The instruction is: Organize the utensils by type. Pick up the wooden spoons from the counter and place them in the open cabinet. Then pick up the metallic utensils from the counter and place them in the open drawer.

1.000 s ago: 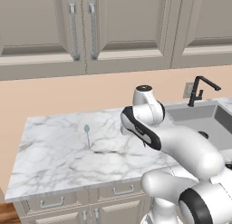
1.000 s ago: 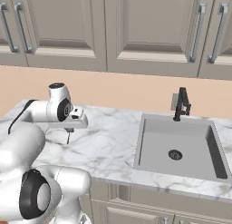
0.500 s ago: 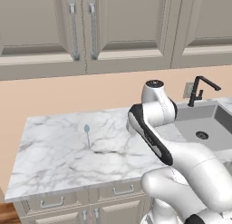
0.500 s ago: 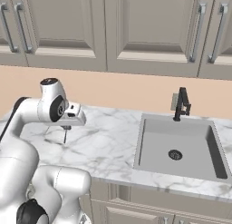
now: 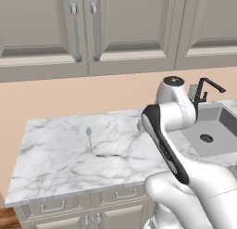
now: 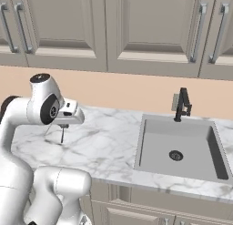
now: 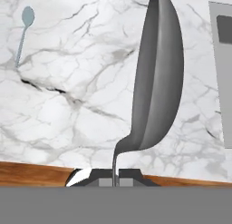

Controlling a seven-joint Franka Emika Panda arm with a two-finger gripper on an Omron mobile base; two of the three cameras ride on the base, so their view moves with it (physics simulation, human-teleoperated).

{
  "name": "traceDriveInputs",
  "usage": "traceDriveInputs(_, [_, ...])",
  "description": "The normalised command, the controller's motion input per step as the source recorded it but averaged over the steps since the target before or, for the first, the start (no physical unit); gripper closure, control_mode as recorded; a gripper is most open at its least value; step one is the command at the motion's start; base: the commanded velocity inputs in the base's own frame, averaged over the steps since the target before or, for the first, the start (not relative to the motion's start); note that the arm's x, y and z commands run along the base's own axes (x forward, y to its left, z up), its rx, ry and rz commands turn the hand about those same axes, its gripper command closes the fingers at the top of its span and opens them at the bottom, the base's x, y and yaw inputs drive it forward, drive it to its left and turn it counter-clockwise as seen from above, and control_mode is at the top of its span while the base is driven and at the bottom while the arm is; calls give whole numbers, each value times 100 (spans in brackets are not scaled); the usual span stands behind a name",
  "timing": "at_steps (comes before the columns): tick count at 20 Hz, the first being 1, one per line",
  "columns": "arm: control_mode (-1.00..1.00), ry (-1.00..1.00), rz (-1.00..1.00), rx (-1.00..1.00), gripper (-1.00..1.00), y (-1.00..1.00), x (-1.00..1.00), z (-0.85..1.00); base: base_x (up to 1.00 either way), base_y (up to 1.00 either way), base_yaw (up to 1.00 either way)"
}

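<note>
While my gripper (image 7: pixel 115 175) pinches its thin handle, the shiny grey spoon (image 7: pixel 156 78) fills the frame's middle, with the teal spoon (image 7: pixel 23 30) at upper left.

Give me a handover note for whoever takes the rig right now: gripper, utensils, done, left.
Gripper: shut on the silver-grey spoon, held by its handle, bowl away from the hand, lifted above the counter.
Teal spoon: lying on the marble, left of the arm.
Wooden spoons: none on the visible counter; whether they are already stowed can't be told.
Cabinet doors above look closed; no open drawer in sight.
Left: carry the held spoon to the drawer, then fetch the teal one.
</note>
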Motion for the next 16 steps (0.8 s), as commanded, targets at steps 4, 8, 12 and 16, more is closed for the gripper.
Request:
traceDriveInputs(4, [-100, -6, 0, 0, 100, -14, -45, 53, 0, 0, 0])
traceDriveInputs(8, [-100, -5, 0, 0, 100, -19, -40, 64, 0, 0, 0])
traceDriveInputs(12, [-100, -3, 0, 0, 100, -19, -34, 71, 0, 0, 0])
traceDriveInputs(16, [-100, -4, 0, 0, 100, -20, -38, 61, 0, 0, 0])
